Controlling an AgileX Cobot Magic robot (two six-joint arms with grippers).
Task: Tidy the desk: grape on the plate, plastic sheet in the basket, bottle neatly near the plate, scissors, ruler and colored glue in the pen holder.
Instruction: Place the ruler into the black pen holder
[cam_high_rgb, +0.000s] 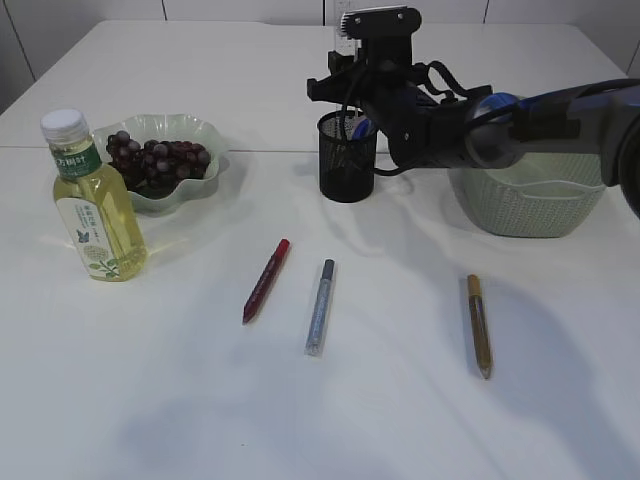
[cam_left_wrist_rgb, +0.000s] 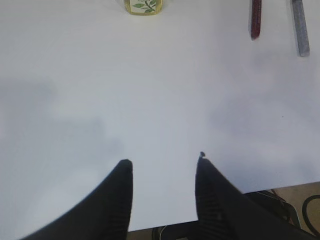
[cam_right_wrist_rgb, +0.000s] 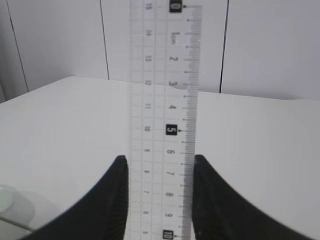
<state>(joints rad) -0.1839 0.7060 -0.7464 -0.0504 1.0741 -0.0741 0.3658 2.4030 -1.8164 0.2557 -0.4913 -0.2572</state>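
Observation:
My right gripper (cam_right_wrist_rgb: 157, 159) is shut on the clear ruler (cam_right_wrist_rgb: 162, 75), its fingers pressing the two long edges. In the exterior view that gripper (cam_high_rgb: 372, 22) holds the ruler (cam_high_rgb: 345, 22) above the black mesh pen holder (cam_high_rgb: 347, 155), where something blue shows inside. Red (cam_high_rgb: 266, 280), silver (cam_high_rgb: 320, 306) and gold (cam_high_rgb: 480, 325) glue pens lie on the table. Grapes (cam_high_rgb: 158, 155) fill the green plate (cam_high_rgb: 215, 150), and the bottle (cam_high_rgb: 92, 200) stands beside it. My left gripper (cam_left_wrist_rgb: 164, 162) hangs open over bare table. The plastic sheet is out of view, and I cannot make out the scissors.
The green basket (cam_high_rgb: 530, 200) sits at the right behind my right arm. In the left wrist view the bottle's base (cam_left_wrist_rgb: 143, 6) and the red (cam_left_wrist_rgb: 255, 20) and silver (cam_left_wrist_rgb: 300, 30) glue pens lie far ahead, and the table's front edge is just below the fingers.

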